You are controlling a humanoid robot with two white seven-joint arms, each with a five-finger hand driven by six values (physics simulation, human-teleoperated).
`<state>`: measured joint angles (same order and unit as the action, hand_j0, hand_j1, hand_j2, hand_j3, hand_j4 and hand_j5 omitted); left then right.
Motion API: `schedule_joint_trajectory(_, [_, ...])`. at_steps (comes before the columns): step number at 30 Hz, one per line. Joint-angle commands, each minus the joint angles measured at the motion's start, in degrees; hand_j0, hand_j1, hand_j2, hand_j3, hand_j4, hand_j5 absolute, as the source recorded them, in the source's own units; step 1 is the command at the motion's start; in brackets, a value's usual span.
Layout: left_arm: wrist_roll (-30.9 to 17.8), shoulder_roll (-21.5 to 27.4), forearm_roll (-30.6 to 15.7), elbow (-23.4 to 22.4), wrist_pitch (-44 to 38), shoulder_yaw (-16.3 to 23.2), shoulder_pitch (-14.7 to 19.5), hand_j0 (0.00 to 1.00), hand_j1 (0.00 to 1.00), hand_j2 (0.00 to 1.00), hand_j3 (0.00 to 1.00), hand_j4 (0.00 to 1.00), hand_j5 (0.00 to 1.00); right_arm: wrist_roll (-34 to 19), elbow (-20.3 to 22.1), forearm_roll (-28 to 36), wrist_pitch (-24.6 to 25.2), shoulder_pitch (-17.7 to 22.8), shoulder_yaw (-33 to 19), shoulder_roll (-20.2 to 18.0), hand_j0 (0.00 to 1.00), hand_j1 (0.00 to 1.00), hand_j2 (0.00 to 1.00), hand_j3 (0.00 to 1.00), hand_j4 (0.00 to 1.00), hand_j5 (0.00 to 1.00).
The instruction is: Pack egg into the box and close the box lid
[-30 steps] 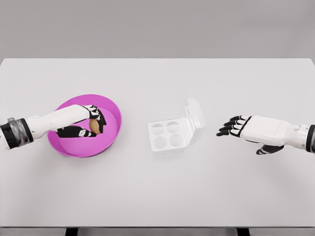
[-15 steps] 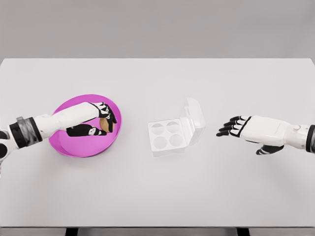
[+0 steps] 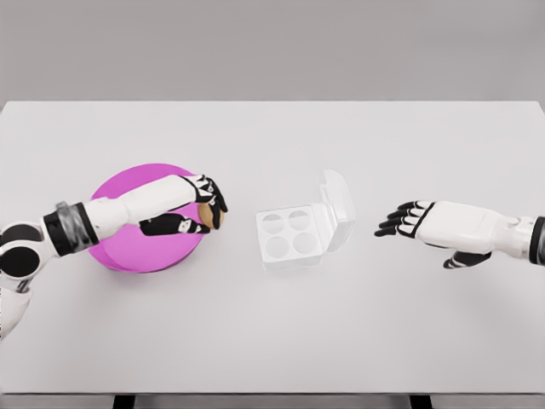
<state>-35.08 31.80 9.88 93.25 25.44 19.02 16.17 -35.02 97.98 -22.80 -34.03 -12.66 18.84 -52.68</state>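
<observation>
One egg (image 3: 205, 215) is gripped in the fingers of the left hand (image 3: 194, 207), over the right rim of the magenta bowl (image 3: 128, 256), short of the clear four-cup egg box (image 3: 289, 235). The carrying step is judged to be in hand; a move rightward and a lowering into an empty cup are called for next. The hinged lid (image 3: 336, 204) is stood open. The right hand (image 3: 426, 223) is held relaxed and empty beside the box. Much of the egg is hidden by fingers.
</observation>
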Motion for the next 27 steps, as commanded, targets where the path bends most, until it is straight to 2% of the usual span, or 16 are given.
schedule_joint_trajectory(1, [0.08, -0.78, -0.22, 0.00, -0.30, 0.14, 0.00, 0.33, 0.33, 0.33, 0.33, 0.33, 0.33, 0.02, 0.02, 0.30, 0.19, 0.00, -0.03, -0.05, 1.00, 1.00, 1.00, 1.00, 1.00, 1.00])
schedule_joint_trajectory(5, [0.08, -2.45, 0.84, 0.00, -0.39, 0.14, 0.26, 0.33, 0.33, 0.33, 0.33, 0.33, 0.33, 0.02, -0.24, 0.39, 0.81, -0.26, -0.03, 0.30, 1.00, 1.00, 1.00, 1.00, 1.00, 1.00])
schedule_joint_trajectory(13, [0.08, -4.99, 2.51, 0.00, -0.39, 0.31, 0.18, 0.32, 0.32, 0.32, 0.32, 0.32, 0.32, 0.02, -3.31, 0.39, 0.89, -1.32, -0.12, 0.65, 1.00, 1.00, 1.00, 1.00, 1.00, 1.00])
schedule_joint_trajectory(17, [0.08, -7.11, 4.79, -0.09, -0.39, 0.40, 0.18, 0.32, 0.32, 0.32, 0.32, 0.32, 0.32, 0.02, -3.32, 0.39, 0.89, -1.41, -0.12, 0.83, 1.00, 1.00, 1.00, 1.00, 1.00, 1.00])
schedule_joint_trajectory(27, [0.08, -10.62, 7.17, -0.27, -0.39, 1.19, 0.00, 0.32, 0.32, 0.32, 0.32, 0.32, 0.32, 0.02, -4.11, 0.39, 0.81, -1.41, -0.56, 1.00, 1.00, 1.00, 1.00, 1.00, 1.00, 1.00])
